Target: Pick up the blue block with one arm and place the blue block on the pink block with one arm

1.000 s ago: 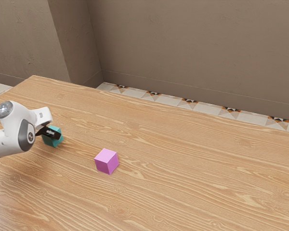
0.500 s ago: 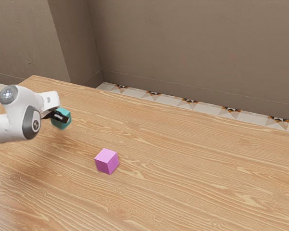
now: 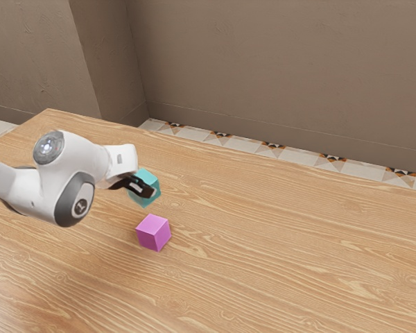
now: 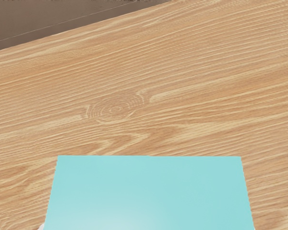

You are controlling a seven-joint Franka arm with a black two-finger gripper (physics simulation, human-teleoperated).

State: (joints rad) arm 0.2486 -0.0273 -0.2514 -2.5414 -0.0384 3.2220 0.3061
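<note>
Holding the blue block (image 3: pixel 145 200) is my gripper (image 3: pixel 141 186), with its two black fingers (image 3: pixel 145 186) pressed on the block from two sides, so it is closed on the block. The block looks more blue-green than plain blue. My white arm (image 3: pixel 55 180) comes in from the exterior view's left, and the gripper sits at its end, out over the table (image 3: pixel 277 236). The pink block (image 3: pixel 153 232) sits flat on the table, all by itself. In the exterior view the blue block shows just above the pink block, a little to that view's left, and the two are near each other but not touching. I cannot tell how high the blue block hangs over the wood. In the wrist view the blue block (image 4: pixel 149 191) is a big, smooth, light blue shape right under my hand, and past it lies the table (image 4: pixel 182 72) with its long wavy lines and one round ring in the wood. Behind the table is a brown wall (image 3: pixel 277 62), and a strip of floor (image 3: pixel 263 147) with small patterned tiles runs along its foot.
</note>
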